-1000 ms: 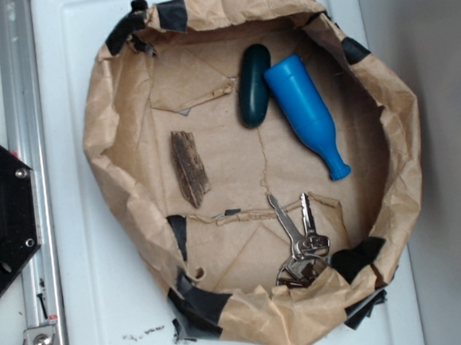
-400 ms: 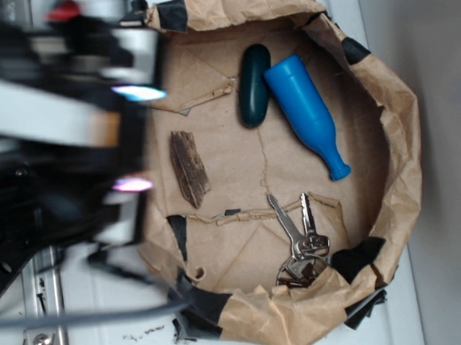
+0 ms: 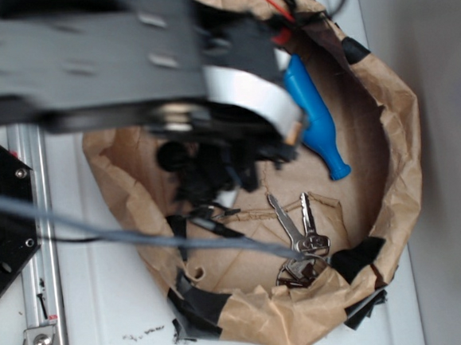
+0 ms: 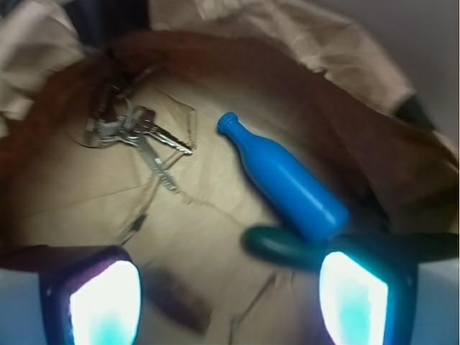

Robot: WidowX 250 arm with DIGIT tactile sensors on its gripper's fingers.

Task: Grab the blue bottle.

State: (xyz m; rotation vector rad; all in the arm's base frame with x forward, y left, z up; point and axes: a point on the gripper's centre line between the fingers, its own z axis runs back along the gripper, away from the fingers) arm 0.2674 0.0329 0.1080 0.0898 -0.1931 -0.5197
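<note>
We are holding our pincer (image 4: 230,298) spread above the smooth, tapering blue bottle (image 4: 286,179) lying on crumpled brown paper (image 4: 86,194).

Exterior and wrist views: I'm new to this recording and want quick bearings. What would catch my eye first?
The blue bottle stands out, lying on its side in the brown paper basket, cap toward the bunch of keys. The robot arm fills the upper left of the exterior view, covering the bottle's wide end. The two fingers frame the wrist view, spread apart.

The bottle (image 4: 287,180) looks like smooth, matt blue plastic. The keys (image 3: 299,231) are shiny metal. The bowl (image 3: 396,151) is crumpled brown paper, patched with black tape (image 3: 357,258).
</note>
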